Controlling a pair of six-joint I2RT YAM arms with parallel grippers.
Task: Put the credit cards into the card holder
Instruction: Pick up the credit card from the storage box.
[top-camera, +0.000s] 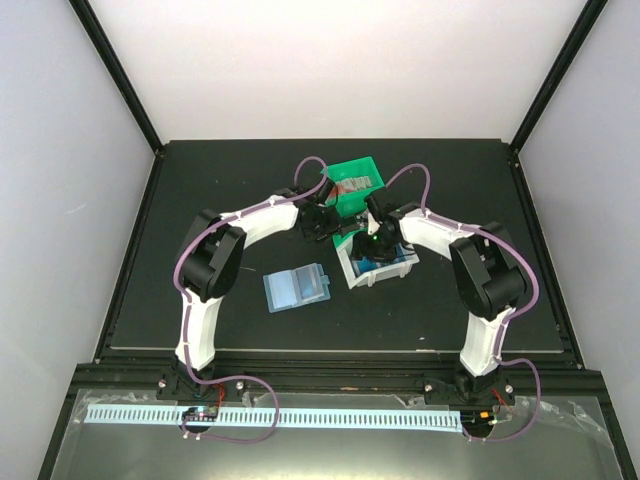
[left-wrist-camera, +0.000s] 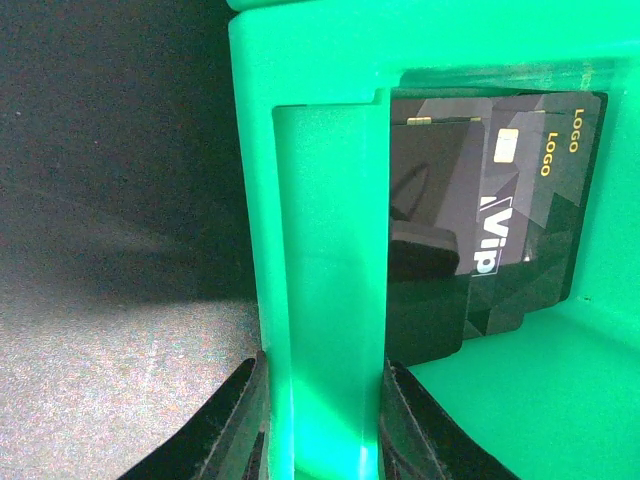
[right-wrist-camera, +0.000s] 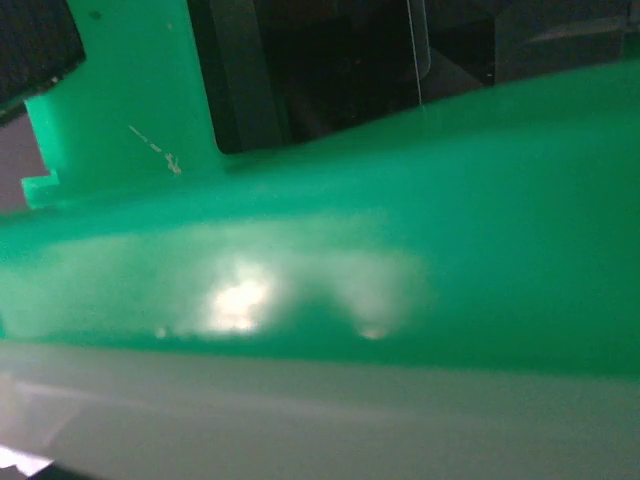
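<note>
Clamped on the upright wall of the green bin (left-wrist-camera: 320, 250), with the left gripper (left-wrist-camera: 322, 385) closed down to the plastic's thickness, dark fingers (left-wrist-camera: 225, 430) pressed to either face, nothing else in its hold. Shows dark credit cards (left-wrist-camera: 500, 220) overlapping inside the bin, at two o'clock from that grip. Cannot tell how wide the right gripper (top-camera: 370, 240) stands: tiny from above at five o'clock of the bin, own fingers absent from its wrist view, lens close against green plastic. Finds the card holder (top-camera: 297, 288) flat on the mat at seven o'clock from the bin, well apart, and the white bin (top-camera: 372, 281) at five o'clock. Looks like bracing the bin for a pick. Keep the left clamp firm; bring the right fingers over the rim, not into it; take one card by a free edge; lift clear of the wall before swinging toward seven o'clock.
</note>
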